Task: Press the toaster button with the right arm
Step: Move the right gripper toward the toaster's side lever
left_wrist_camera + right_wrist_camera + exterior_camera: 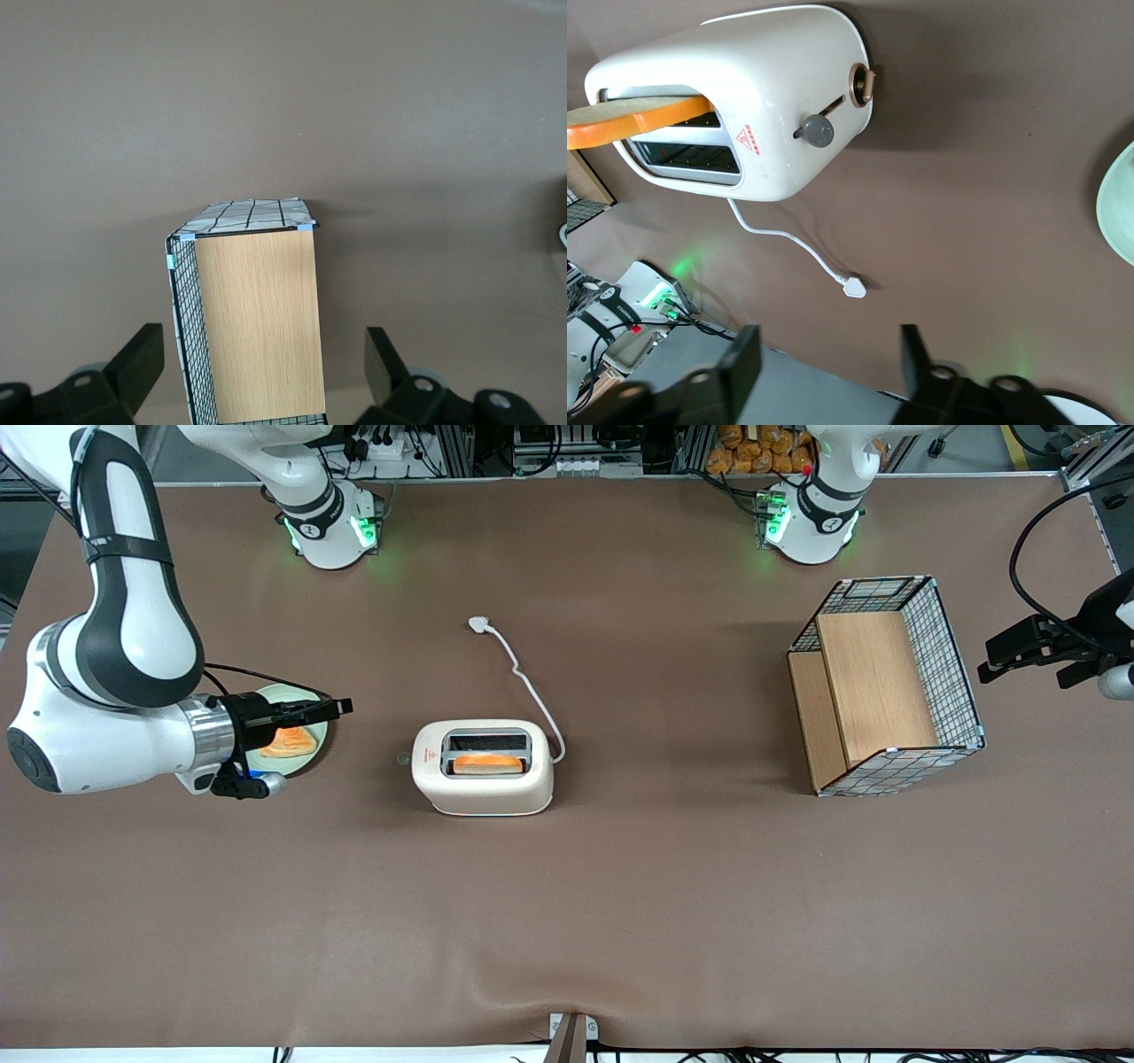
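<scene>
Toaster button point(818, 131): sitting well apart from gripper, untouched.
Gripper point(341, 707): hovering over plate point(318, 745), fingers spread, gripping nothing.
Toaster point(483, 769): holding toast point(487, 763).

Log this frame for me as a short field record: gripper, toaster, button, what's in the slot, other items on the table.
gripper: right arm's gripper open, above the green plate, apart from the toaster
toaster: cream-white toaster standing upright mid-table, cord running to a loose plug
toaster button: grey nub on the short end that faces the gripper, near the red triangle; not touched
slot: orange toast slice sticking up
plate contents: another orange slice
other: wire basket with wooden shelf toward the parked arm's end
</scene>
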{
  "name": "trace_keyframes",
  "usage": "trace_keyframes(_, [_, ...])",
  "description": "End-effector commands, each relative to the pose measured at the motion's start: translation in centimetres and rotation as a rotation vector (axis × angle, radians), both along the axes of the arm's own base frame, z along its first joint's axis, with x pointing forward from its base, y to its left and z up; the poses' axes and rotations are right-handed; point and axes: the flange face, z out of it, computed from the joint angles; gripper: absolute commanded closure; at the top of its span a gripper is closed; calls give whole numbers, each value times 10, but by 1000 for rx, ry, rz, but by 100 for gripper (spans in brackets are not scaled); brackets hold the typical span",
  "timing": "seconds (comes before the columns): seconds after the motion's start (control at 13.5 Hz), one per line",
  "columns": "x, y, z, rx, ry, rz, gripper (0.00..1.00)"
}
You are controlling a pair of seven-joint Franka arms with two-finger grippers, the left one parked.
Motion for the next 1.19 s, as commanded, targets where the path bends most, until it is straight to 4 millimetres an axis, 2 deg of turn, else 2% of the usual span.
trace_keyframes(0.0, [2,0,-11,16,-9,-32,56])
trace_keyframes(0.15, [5,4,-14,21,-23,-41,81])
trace_keyframes(0.22, [4,7,-19,23,-17,-38,90])
trace_keyframes(0.3, [6,10,-23,24,-28,-40,96])
trace_keyframes(0.45, [4,18,-33,60,-42,-50,100])
trace_keyframes(0.59, [3,17,-46,83,-73,-51,100])
trace_keyframes(0.97, [8,21,-58,133,-110,-54,100])
trace_keyframes(1.11, [9,31,-61,144,-113,-54,100])
